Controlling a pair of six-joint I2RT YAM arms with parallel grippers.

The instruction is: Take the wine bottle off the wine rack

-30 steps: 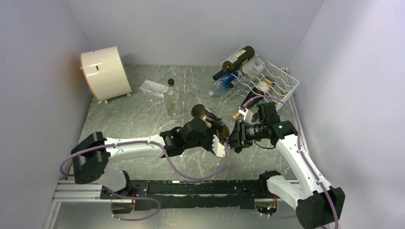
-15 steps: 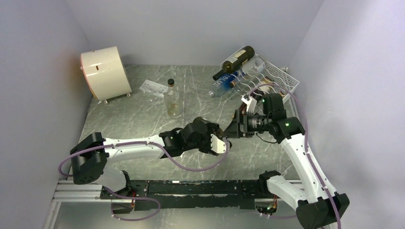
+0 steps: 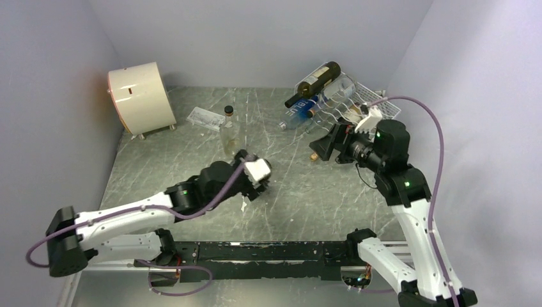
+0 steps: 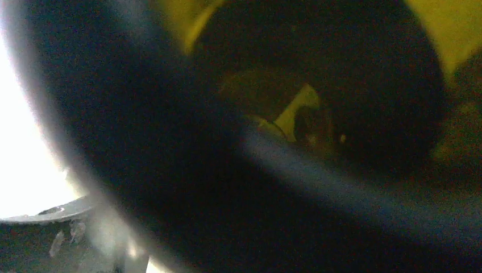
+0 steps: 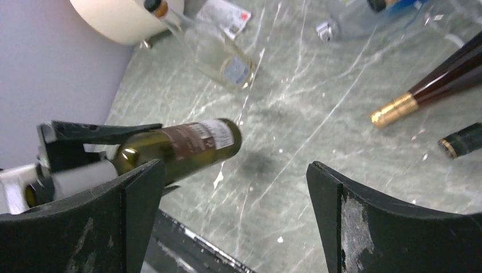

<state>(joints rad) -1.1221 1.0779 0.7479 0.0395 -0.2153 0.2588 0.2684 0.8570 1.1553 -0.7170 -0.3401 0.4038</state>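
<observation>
My left gripper [image 3: 254, 174] is shut on a green wine bottle [image 5: 182, 145] with a brown and white label, held nearly upright above the middle of the table. In the left wrist view its dark green glass [image 4: 284, 187] fills the frame and hides the jaws. The same left gripper [image 5: 99, 153] shows in the right wrist view, clamped near the bottle's shoulder. My right gripper [image 3: 326, 144] hangs wide open near the white wire wine rack [image 3: 380, 109], its black fingers [image 5: 341, 222] apart with nothing between them.
The rack carries a dark bottle [image 3: 316, 80] and a blue bottle [image 3: 303, 112]. A gold-capped bottle neck [image 5: 398, 108] sticks out over the table. A clear bottle [image 3: 230, 134] stands upright mid-table, a plastic bag [image 3: 206, 117] behind it. A cream drum [image 3: 140, 96] sits back left.
My right gripper let go of the wine bottle, opened wide and pulled back toward the rack. My left arm carried the bottle to the left and away from it.
</observation>
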